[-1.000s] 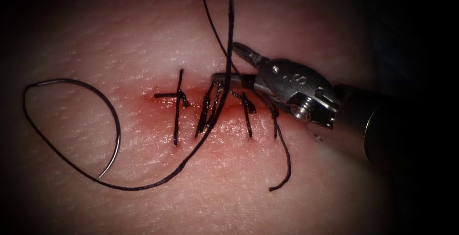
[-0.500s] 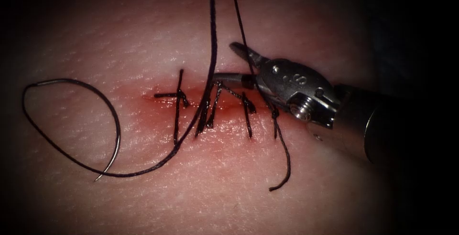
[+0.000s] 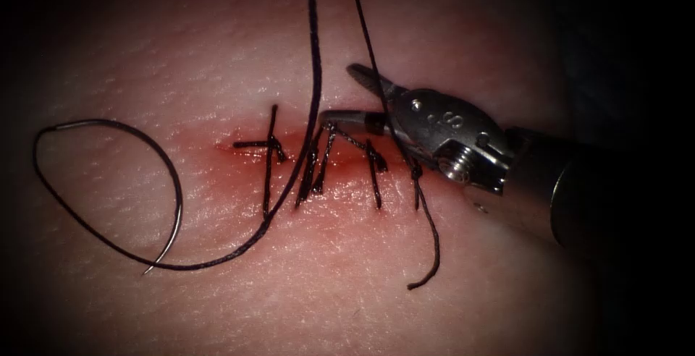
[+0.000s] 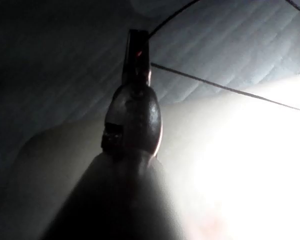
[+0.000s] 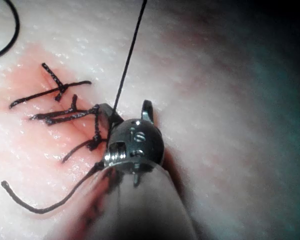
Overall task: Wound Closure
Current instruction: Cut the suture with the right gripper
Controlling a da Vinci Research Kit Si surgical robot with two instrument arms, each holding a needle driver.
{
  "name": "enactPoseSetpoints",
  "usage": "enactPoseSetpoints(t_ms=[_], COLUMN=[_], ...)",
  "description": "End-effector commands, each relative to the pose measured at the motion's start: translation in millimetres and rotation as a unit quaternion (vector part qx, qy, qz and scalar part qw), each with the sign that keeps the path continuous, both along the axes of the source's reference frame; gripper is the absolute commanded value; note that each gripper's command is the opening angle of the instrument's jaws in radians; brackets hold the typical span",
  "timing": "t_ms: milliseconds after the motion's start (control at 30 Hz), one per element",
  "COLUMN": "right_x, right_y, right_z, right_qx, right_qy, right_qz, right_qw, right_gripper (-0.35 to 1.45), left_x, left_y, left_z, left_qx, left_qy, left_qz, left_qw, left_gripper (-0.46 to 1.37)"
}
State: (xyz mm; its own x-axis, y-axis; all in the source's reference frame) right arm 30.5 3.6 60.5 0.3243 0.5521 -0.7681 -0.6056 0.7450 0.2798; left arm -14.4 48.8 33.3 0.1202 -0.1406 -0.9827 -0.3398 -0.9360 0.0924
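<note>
The cut (image 3: 340, 157) in the tissue (image 3: 217, 52) carries several dark stitches (image 3: 269, 160). My right tool (image 3: 340, 94) lies over the cut's right end with its jaws open, and a thin strand of thread (image 3: 365, 30) runs between them; they grip nothing. The right wrist view shows the same open jaws (image 5: 126, 111) astride that strand (image 5: 127, 60). The curved needle (image 3: 176, 208) lies free on the tissue left of the cut. Its thread (image 3: 313, 52) loops round and rises out of view. My left tool (image 4: 137, 45) is shut on the thread (image 4: 172, 12) above the tissue.
A loose cut tail of thread (image 3: 433, 251) hangs from the rightmost stitch over the near tissue. Red fluid stains the skin around the stitches (image 3: 347, 182). The right tool's shaft (image 3: 579, 197) covers the tissue to the right.
The thick strand has swung left and drawn up, shrinking the loop on the tissue toward the needle. The thin strand now crosses between the right tool's jaws. The right tool has barely moved.
</note>
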Motion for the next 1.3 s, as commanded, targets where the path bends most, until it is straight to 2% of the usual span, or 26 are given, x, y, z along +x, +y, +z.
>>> enactPoseSetpoints(t_ms=[33, 133, 267, 400, 567, 733, 1000, 1300], right_x=[0.2, 0.5, 0.3, -0.6, -2.4, -4.3, -6.1, -8.0], right_y=[0.1, 1.0, 2.2, 3.2, 3.9, 3.7, 3.0, 1.1], right_z=[-0.1, -0.7, -2.0, -2.9, -3.5, -3.7, -4.4, -6.7], right_qx=[-0.002, -0.001, -0.027, -0.036, -0.042, -0.043, -0.041, -0.034], right_qy=[-0.002, 0.002, 0.025, 0.022, 0.017, 0.02, 0.022, 0.023], right_qz=[0.0, 0.005, 0.033, 0.037, 0.026, 0.018, 0.01, -0.004], right_qw=[1.0, 1.0, 0.999, 0.998, 0.999, 0.999, 0.999, 0.999], right_gripper=[0.87, 0.95, 1.07, 1.19, 1.18, 1.19, 1.19, 1.19], left_x=[0.0, 0.0, 0.3, 0.6, 0.8, 0.8, 0.8, 1.0], left_y=[0.0, -0.1, -0.2, -0.1, -0.1, 0.1, 0.2, 0.4], left_z=[0.0, 0.0, 0.1, 0.0, 0.0, 0.1, 0.1, -0.1], left_qx=[0.0, -0.001, 0.0, 0.001, -0.001, -0.001, 0.0, -0.002], left_qy=[0.0, 0.0, 0.001, 0.002, 0.002, 0.002, 0.002, 0.001], left_qz=[0.0, 0.0, 0.001, 0.0, 0.0, 0.0, -0.001, -0.002], left_qw=[1.0, 1.0, 1.0, 1.0, 1.0, 1.0, 1.0, 1.0], left_gripper=[-0.35, -0.35, -0.35, -0.35, -0.35, -0.35, -0.35, -0.35])
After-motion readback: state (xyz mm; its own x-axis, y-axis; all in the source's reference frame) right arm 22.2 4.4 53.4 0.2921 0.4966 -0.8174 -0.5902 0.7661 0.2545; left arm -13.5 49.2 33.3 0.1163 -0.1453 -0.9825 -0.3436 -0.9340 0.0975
